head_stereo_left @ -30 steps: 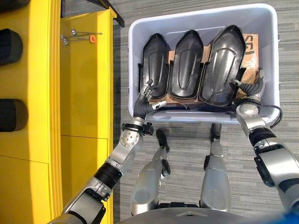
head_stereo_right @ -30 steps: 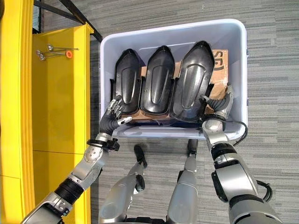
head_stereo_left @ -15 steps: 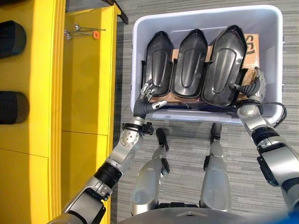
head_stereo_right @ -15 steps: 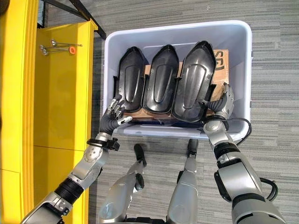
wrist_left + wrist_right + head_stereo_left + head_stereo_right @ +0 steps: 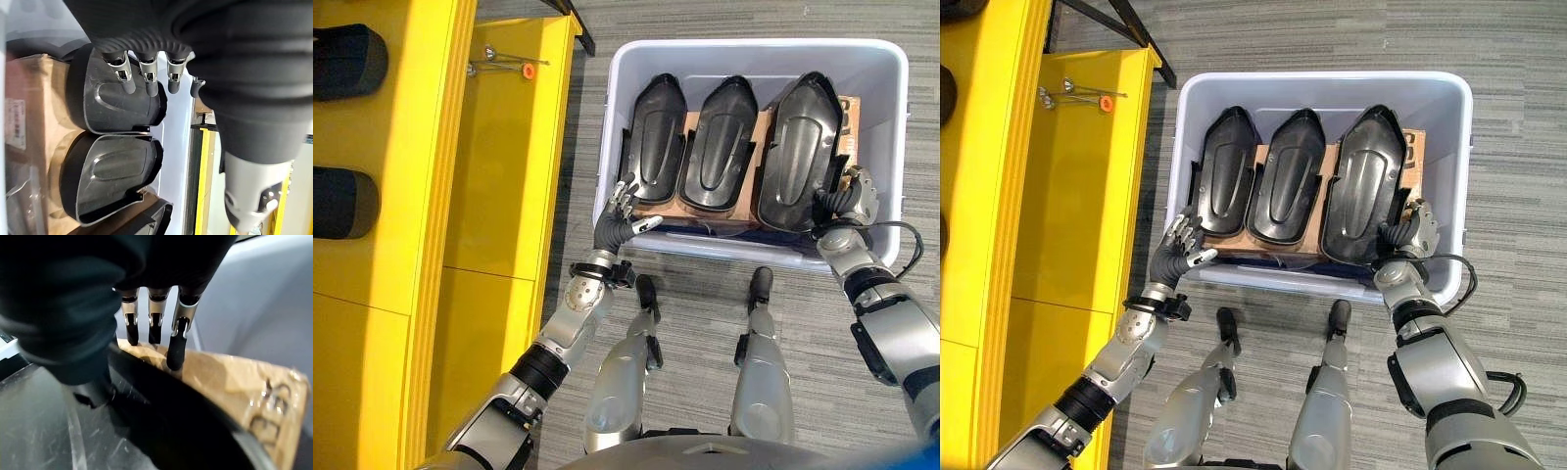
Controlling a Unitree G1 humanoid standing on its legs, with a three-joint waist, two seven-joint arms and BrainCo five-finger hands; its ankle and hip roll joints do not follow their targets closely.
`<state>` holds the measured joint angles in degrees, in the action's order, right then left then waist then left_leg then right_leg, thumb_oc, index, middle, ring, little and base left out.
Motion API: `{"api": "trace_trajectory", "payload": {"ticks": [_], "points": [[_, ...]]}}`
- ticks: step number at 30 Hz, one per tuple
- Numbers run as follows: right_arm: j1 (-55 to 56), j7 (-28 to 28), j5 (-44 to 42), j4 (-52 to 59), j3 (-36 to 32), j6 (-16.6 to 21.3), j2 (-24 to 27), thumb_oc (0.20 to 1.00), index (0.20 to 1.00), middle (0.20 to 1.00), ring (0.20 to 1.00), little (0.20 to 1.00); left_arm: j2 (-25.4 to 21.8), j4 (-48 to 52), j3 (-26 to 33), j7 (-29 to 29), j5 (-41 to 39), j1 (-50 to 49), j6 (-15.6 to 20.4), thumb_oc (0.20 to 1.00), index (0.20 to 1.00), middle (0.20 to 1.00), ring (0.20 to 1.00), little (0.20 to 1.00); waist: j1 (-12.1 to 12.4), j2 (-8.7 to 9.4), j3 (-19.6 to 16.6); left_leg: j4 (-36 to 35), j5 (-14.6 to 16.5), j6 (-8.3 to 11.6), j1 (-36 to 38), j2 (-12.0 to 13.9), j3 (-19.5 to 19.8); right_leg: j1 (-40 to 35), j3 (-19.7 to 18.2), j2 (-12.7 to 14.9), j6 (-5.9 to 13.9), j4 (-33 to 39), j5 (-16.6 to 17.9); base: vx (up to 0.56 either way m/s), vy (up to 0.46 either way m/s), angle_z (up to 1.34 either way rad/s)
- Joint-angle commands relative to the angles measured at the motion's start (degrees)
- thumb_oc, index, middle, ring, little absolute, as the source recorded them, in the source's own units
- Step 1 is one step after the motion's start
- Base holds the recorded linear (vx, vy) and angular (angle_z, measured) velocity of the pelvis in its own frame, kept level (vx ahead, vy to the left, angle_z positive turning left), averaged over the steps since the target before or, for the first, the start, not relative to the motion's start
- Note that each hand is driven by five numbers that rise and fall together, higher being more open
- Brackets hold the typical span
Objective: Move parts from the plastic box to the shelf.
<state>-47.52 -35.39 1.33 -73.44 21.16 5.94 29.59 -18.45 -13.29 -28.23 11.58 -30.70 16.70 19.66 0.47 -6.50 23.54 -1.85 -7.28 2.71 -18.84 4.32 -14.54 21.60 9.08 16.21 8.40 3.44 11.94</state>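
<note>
Three black moulded parts stand side by side in the pale plastic box (image 5: 756,49): a left part (image 5: 656,137), a middle part (image 5: 717,147) and a larger right part (image 5: 803,152). My left hand (image 5: 611,228) hovers open at the box's near left corner, its straight fingers (image 5: 146,81) pointing at the left part (image 5: 117,103) without touching it. My right hand (image 5: 850,199) is at the right part's near right edge. Its fingers (image 5: 154,328) reach at a steep slant behind the part's rim (image 5: 161,401), and the thumb lies on the front. The yellow shelf (image 5: 499,176) stands to the left.
Brown cardboard (image 5: 848,110) lines the box under the parts. Two black parts (image 5: 342,59) (image 5: 340,201) lie on the shelf's upper level. Thin metal tools with an orange piece (image 5: 505,67) lie at the lower board's far end. Grey carpet (image 5: 705,284) surrounds the box.
The whole view has shifted, so the camera moved. My right hand has drawn in against the right part's edge. My left hand stays open near the box's corner.
</note>
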Motion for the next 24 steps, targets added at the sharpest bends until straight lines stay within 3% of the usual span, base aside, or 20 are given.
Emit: {"api": "trace_trajectory", "payload": {"ticks": [1, 11, 17, 22, 23, 24], "points": [[2.21, 7.59, 0.95, -2.81, 4.62, -2.49, -6.52, 0.200, 0.200, 0.200, 0.200, 0.200, -1.30, 2.31, 0.25, -0.53, -0.21, 1.85, 2.64, 1.000, 1.000, 1.000, 1.000, 1.000, 2.62, -0.12, 3.69, 8.61, 5.70, 4.75, -2.06, 3.72, 1.76, -0.30, -1.90, 5.16, 3.16, -9.07, -4.24, 0.00, 0.000, 0.00], [4.91, 8.91, 2.83, -5.35, 3.95, -4.04, -6.83, 0.200, 0.200, 0.200, 0.200, 0.200, -1.26, 2.58, 0.67, -1.41, -0.45, 1.34, 2.30, 1.000, 1.000, 1.000, 1.000, 1.000, 2.86, -0.12, 3.40, 9.11, 6.01, 4.75, -2.09, 3.76, 2.17, -0.75, -1.57, 5.25, 3.15, -9.33, -4.65, 0.01, 0.000, 0.02], [6.63, 4.25, -6.56, -0.65, -2.30, -0.17, -5.77, 0.200, 0.200, 0.200, 0.200, 0.200, -1.71, 1.86, 1.74, -0.02, 0.21, 0.84, 2.13, 1.000, 1.000, 1.000, 1.000, 1.000, 1.69, 0.75, 2.99, 8.80, 6.21, 4.76, -1.08, 3.95, 2.20, -1.24, -2.04, 5.01, 3.13, -9.33, -4.71, 0.01, 0.002, 0.00], [8.31, 1.50, -7.75, 12.34, -2.20, 2.58, -5.17, 0.200, 0.200, 0.200, 0.200, 0.200, -2.14, 1.97, 3.30, 1.65, 1.43, 0.71, 2.02, 1.000, 1.000, 1.000, 1.000, 1.000, 0.29, 2.01, 2.80, 8.43, 6.09, 4.90, -0.49, 4.16, 1.73, -1.03, -2.71, 4.58, 3.04, -9.25, -4.47, 0.00, -0.003, -0.02], [10.20, 0.02, -7.20, 23.85, -2.77, 3.69, -3.95, 0.200, 0.200, 0.200, 0.200, 0.200, -2.46, 2.02, 4.53, 2.42, 1.91, -0.17, 1.96, 1.000, 1.000, 1.000, 1.000, 1.000, -0.54, 2.74, 2.54, 8.35, 6.04, 4.99, -0.25, 4.42, 1.54, -0.93, -3.02, 4.35, 2.99, -9.18, -4.31, -0.02, -0.018, -0.05], [11.04, -0.06, -6.81, 27.77, -3.39, 4.25, -3.59, 0.200, 0.200, 0.200, 0.200, 0.200, -2.56, 2.31, 4.98, 2.59, 2.07, -0.43, 1.99, 1.000, 1.000, 1.000, 1.000, 1.000, -0.89, 2.95, 2.54, 8.32, 6.04, 5.00, -0.19, 4.53, 1.49, -0.89, -3.13, 4.25, 2.96, -9.19, -4.27, 0.00, 0.000, 0.00]]}}
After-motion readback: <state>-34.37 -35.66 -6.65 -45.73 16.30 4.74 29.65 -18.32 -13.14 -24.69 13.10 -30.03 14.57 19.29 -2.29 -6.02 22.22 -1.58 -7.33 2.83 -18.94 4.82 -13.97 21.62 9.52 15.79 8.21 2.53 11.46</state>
